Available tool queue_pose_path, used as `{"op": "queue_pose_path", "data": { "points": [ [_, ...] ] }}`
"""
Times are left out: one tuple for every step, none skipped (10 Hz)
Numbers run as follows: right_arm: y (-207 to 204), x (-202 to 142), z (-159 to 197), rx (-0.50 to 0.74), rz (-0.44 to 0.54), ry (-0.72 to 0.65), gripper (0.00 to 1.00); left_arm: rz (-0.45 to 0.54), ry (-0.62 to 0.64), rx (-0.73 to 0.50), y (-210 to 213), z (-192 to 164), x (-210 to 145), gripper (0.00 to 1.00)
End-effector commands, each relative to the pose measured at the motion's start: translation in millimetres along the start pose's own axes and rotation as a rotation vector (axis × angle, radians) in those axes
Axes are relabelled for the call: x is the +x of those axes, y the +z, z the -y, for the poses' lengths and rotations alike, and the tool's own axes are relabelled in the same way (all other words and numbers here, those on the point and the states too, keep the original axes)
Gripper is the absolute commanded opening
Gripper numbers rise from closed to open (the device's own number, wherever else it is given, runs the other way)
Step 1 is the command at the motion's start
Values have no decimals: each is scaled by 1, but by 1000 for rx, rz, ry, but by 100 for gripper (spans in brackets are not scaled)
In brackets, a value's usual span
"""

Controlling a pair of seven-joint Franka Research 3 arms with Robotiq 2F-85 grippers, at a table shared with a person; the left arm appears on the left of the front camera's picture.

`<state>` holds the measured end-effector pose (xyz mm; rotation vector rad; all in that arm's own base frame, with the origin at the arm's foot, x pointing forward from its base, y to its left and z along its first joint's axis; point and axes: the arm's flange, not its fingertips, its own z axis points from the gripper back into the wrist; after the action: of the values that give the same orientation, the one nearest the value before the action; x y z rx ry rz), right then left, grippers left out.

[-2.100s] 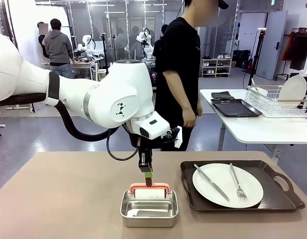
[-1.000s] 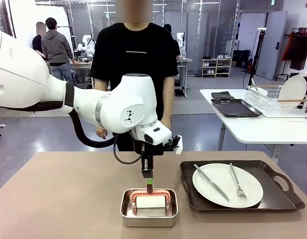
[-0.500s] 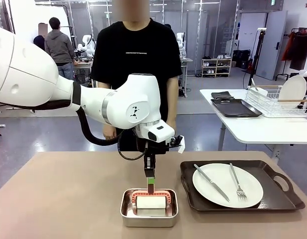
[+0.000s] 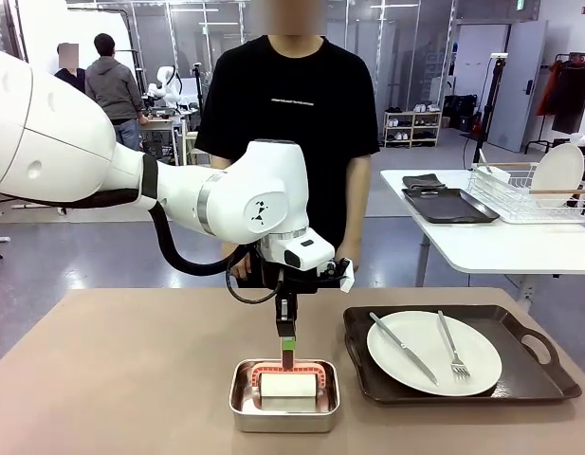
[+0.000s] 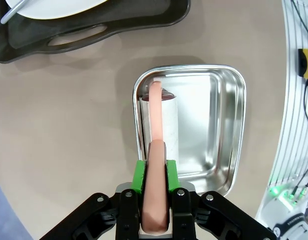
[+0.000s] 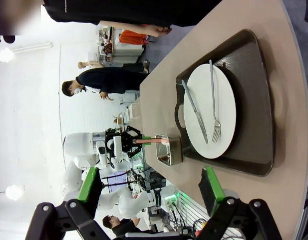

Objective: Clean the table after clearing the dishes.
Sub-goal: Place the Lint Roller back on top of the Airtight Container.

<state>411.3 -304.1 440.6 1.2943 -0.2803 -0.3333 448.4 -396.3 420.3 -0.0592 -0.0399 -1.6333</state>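
left hand (image 4: 286,353) clenched on pink handle (image 5: 155,150) inside steel pan (image 4: 243,406) at near edge of worktop (image 4: 112,379), plate (image 4: 482,365) on tray (image 4: 531,377) just right of pan, right hand (image 6: 150,187) released, tool's white body in plain view inside pan

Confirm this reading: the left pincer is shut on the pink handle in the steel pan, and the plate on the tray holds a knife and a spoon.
Wrong in one thing: the plate on the tray holds a knife and a fork, not a spoon; the front view shows the tines. The left pincer is shut on the pink handle in the steel pan.
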Motion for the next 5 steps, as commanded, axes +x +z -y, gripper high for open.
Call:
{"op": "queue_pose_path", "data": {
  "points": [
    [1,-2,-3,4,4,3,100,-61,-3,-33,-55,-2,-4,21],
    [1,-2,-3,4,4,3,100,-56,1,-33,-54,-2,-4,21],
    [1,-2,-3,4,4,3,100,-48,3,-27,-51,-1,-4,21],
    [1,-2,-3,4,4,3,100,-54,4,-18,-47,-2,-5,21],
    [1,-2,-3,4,4,3,100,-42,2,-25,-47,-2,-5,22]
  ]
}}
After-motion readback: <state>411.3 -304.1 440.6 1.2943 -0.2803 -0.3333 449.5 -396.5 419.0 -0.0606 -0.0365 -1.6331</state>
